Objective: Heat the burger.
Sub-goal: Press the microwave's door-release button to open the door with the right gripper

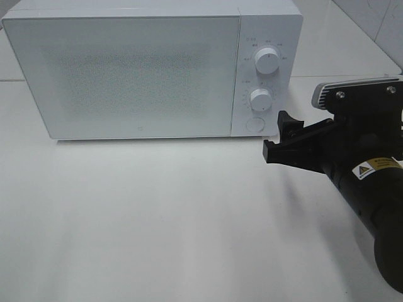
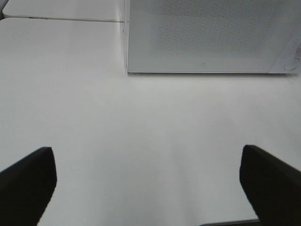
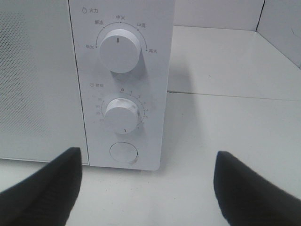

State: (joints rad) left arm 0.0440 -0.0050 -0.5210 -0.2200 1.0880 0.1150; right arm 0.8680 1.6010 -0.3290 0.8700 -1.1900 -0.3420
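The burger is out of view in every frame. A white microwave stands at the back of the table with its frosted door shut. My right gripper hovers open and empty just in front of the control panel's lower right corner. In the right wrist view, the right gripper faces the upper knob, the timer knob and the round button. My left gripper stands wide open over bare table, some way in front of the microwave; it does not show in the exterior high view.
The white tabletop stretches in front of the microwave. A seam between table panels runs to the right of the microwave. A tiled wall corner shows at the back right.
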